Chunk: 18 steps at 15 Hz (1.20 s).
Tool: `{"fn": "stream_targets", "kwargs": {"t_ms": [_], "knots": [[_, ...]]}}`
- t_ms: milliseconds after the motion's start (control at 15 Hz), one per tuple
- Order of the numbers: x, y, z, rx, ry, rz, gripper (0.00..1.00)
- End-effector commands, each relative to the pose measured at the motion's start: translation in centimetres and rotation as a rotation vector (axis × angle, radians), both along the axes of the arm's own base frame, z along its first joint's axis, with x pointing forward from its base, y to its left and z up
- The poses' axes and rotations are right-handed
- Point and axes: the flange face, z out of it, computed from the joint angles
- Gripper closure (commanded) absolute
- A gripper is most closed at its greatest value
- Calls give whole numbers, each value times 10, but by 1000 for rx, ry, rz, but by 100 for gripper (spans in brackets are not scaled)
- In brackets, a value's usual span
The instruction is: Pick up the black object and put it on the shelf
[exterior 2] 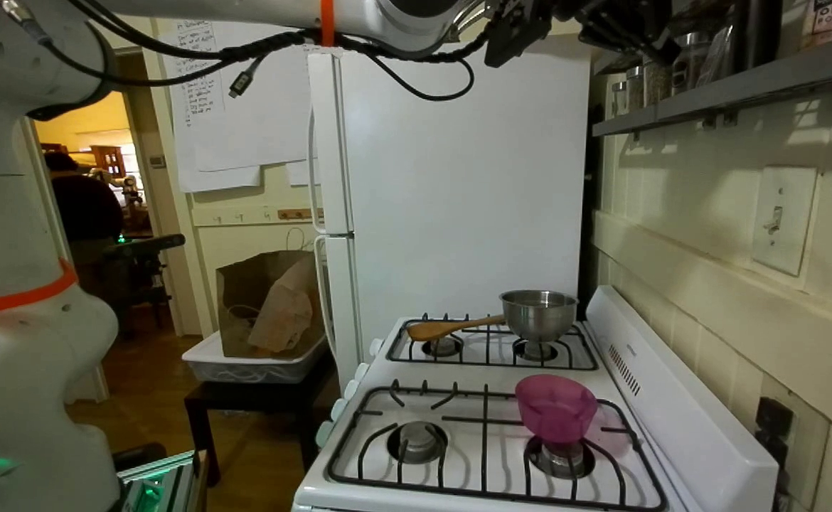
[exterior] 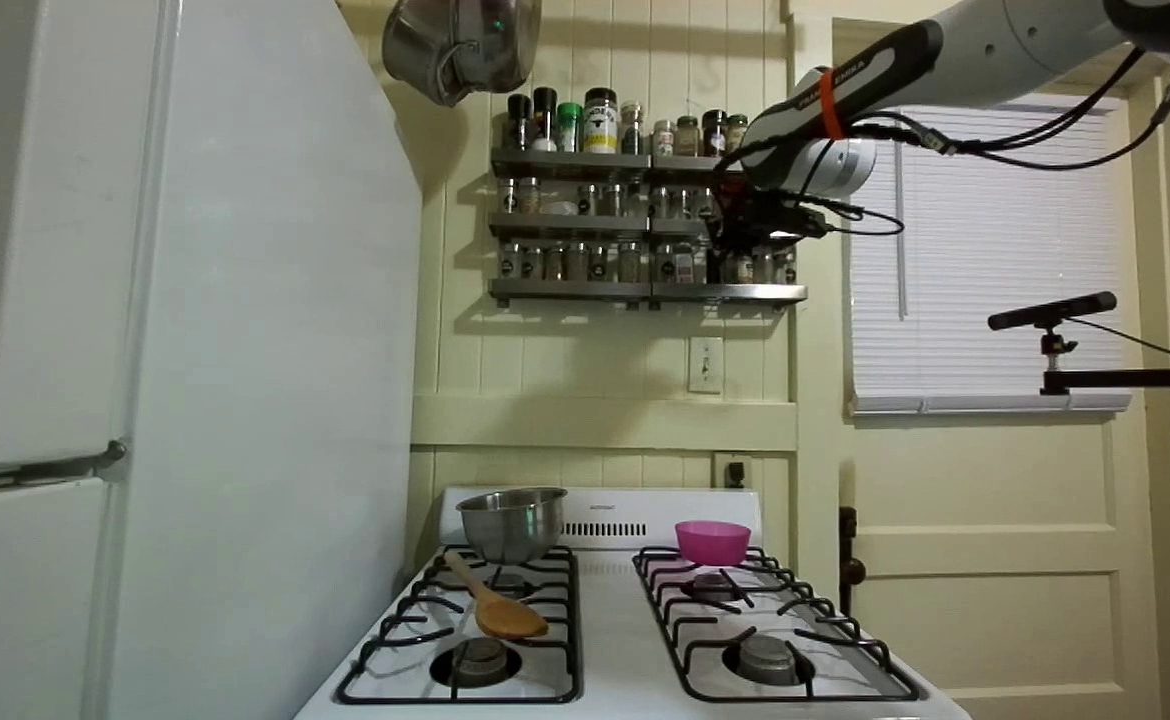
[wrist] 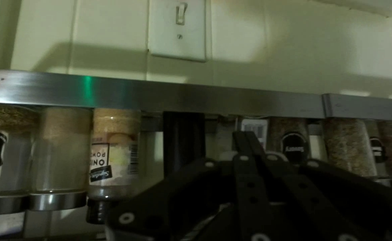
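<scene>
the arm (exterior: 1005,55) extends in from the upper right in an exterior view, its forearm (exterior: 890,70) sloping down to a bent wrist (exterior: 830,167) in front of the shelf (exterior: 735,293). the end effector (wrist: 245,133) is clenched, its two fingers (wrist: 240,147) side by side, the tips seen against the jars (wrist: 291,144) of the lowest level (exterior: 570,291). the black object (wrist: 183,144) stands upright on that level behind the metal rail (wrist: 149,95), left of the fingers in the wrist view, which sits upside down. the end effector covers its upper part; whether they touch, i cannot tell.

room on that level is tight: a slim gap parts the black object from the onion powder jar (wrist: 114,150), and another from the jars on the finger side. the middle level (exterior: 570,230) runs close above. below the shelf, open space stretches past the light switch (exterior: 705,365) down to the surface (exterior: 605,640), where the steel pot (exterior: 513,525), wooden spoon (exterior: 508,615) and pink bowl (exterior: 713,545) sit well below the arm. a hanging pan (exterior: 460,55) is near the top level (exterior: 570,164), and the fridge (exterior: 275,350) stands opposite, both well apart from the arm.
</scene>
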Motion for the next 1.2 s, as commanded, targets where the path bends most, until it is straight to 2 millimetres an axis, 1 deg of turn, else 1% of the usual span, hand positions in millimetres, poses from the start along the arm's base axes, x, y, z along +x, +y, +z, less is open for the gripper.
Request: {"fn": "stream_targets", "kwargs": {"t_ms": [0,67,133,267,333,400,533,600,733,867,933,1133], "knots": [[-44,25,7,119,102,106,74],[-56,29,12,162,121,132,72],[-69,33,17,209,143,158,67],[-94,40,25,286,210,209,51],[-104,42,28,322,251,224,44],[-115,43,30,357,294,240,35],[-135,43,28,414,397,262,22],[-143,43,25,444,444,279,14],[-153,44,17,504,533,311,1],[-158,44,7,568,621,332,0],[-152,41,17,502,560,304,0],[-152,40,16,508,568,305,0]]}}
